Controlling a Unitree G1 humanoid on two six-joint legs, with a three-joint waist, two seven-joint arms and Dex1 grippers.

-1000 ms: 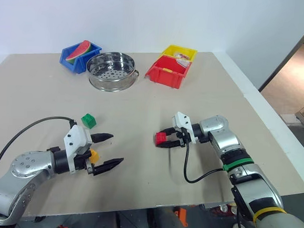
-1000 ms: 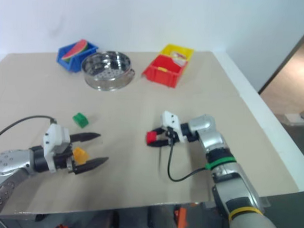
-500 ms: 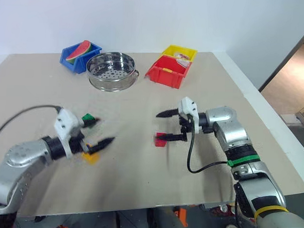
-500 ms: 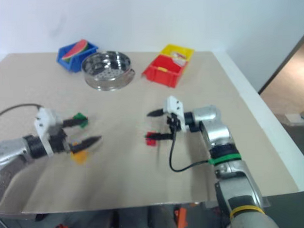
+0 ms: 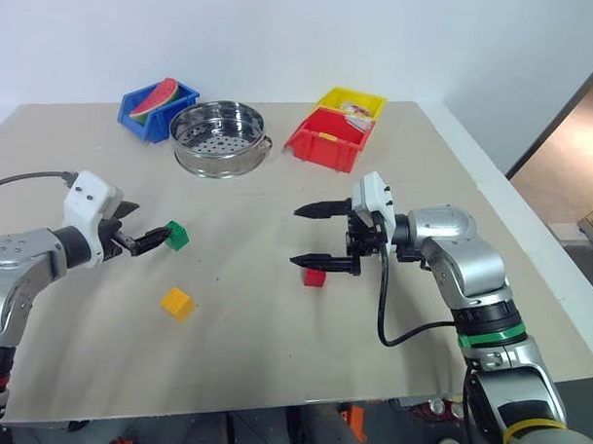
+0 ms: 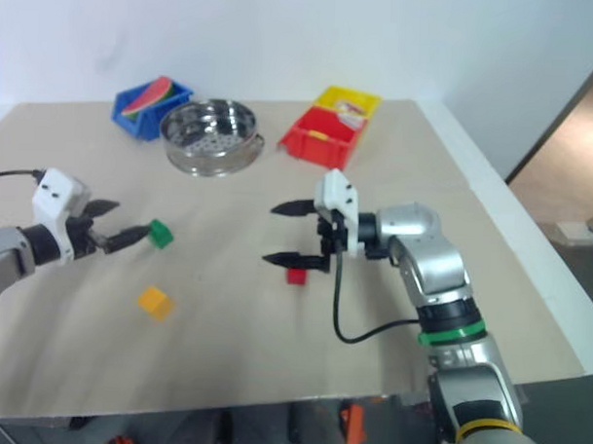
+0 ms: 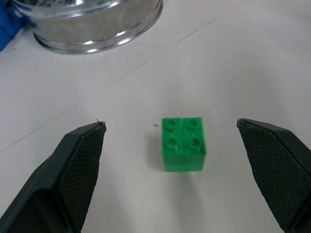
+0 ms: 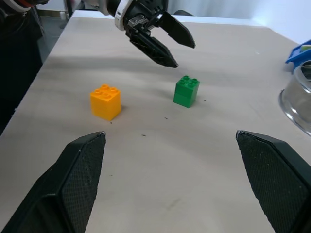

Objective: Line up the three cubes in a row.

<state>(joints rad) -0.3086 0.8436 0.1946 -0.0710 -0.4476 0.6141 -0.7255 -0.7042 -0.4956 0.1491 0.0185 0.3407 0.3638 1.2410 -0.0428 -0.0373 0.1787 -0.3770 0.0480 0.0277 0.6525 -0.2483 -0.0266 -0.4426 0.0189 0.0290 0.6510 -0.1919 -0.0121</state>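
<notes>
The right tool [image 5: 325, 236] is held wide apart and empty just above the red cube [image 5: 315, 277]. The left tool [image 7: 170, 170] is likewise spread wide, empty, with the green cube [image 7: 183, 143] lying just beyond its tips on the bench [image 5: 273, 348]. The yellow cube [image 5: 177, 303] sits nearest, untouched. The cubes are judged light, stiff and slick plastic, best pinched across flat opposite sides below the studs.

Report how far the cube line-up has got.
Done: no row yet. The red cube, yellow cube and green cube sit apart on the table.
In hand: nothing. The left gripper is open short of the green cube; the right gripper hangs open above the red one.
Left: bring all three into one line.
</notes>
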